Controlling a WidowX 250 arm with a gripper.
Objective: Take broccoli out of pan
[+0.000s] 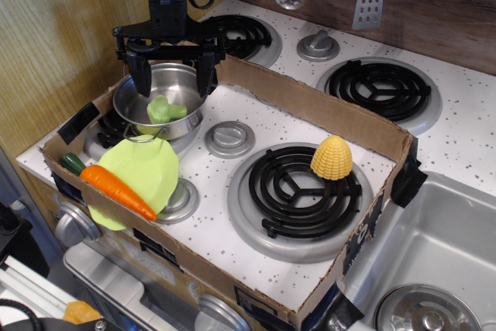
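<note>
One black gripper [172,74] hangs over the steel pan [180,81] at the back left of a toy stovetop, its two fingers spread wide and pointing down, with nothing held between them. The left finger [142,77] stands near the pan's far left rim and the right finger [206,75] near its far right rim, so the jaws span most of the bowl. Inside the pan lies the broccoli [163,109], a small pale green lump resting on the bottom toward the near side, below the open fingers and apart from them. A thin wire handle [143,138] sticks out from the pan's front edge toward a lime-green plate [143,168]. An orange carrot [116,188] with a dark green top lies across the plate's near left edge. A yellow corn [332,157] stands on the far rim of the large black coil burner [298,191] to the right. A low cardboard wall [325,112] frames this part of the white speckled stovetop [256,125], and a grey stove knob [229,137] sits just right of the pan.
</note>
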